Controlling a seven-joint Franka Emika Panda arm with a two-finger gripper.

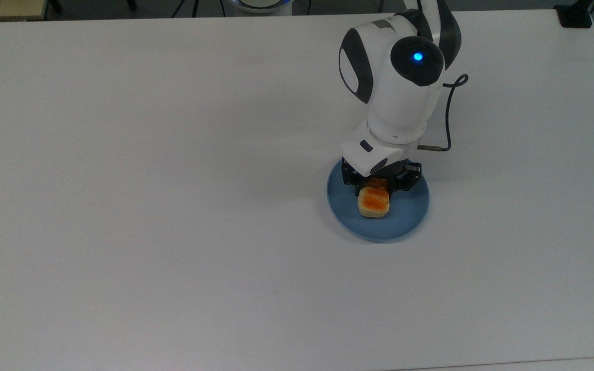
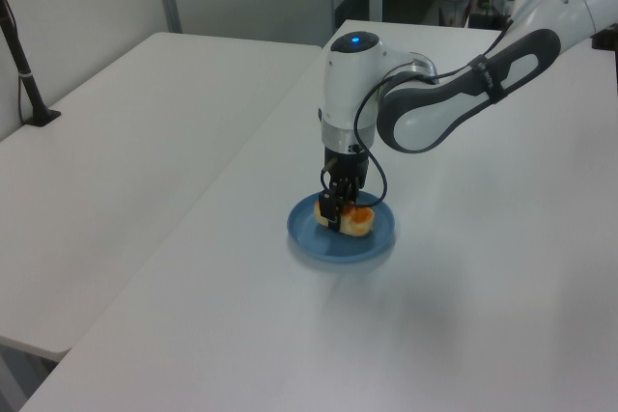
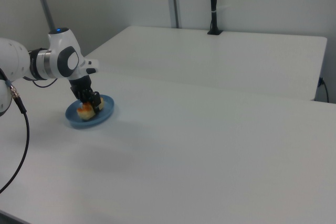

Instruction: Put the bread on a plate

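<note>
My gripper (image 1: 378,186) is starting to open around the bread (image 1: 374,202), which sits low inside the plate (image 1: 411,216), directly under me and reaching toward the top view's bottom from between my fingers. In the left view the bread (image 2: 354,221) looks to be at or just above the plate (image 2: 377,243) floor; I cannot tell whether it touches.

What worries me is the release. If I let go while the loaf hangs above the floor, it may tip or roll toward the rim just beside me. If I push lower, I press the soft loaf into a light plate, which could skid on the smooth desk (image 1: 173,206). The glossy top may cling to one finger, so a fast lift could drag the bread up or flick it over the rim. My fingers also stand near the rim at the top view's top; opening wide could nudge the plate.
</note>
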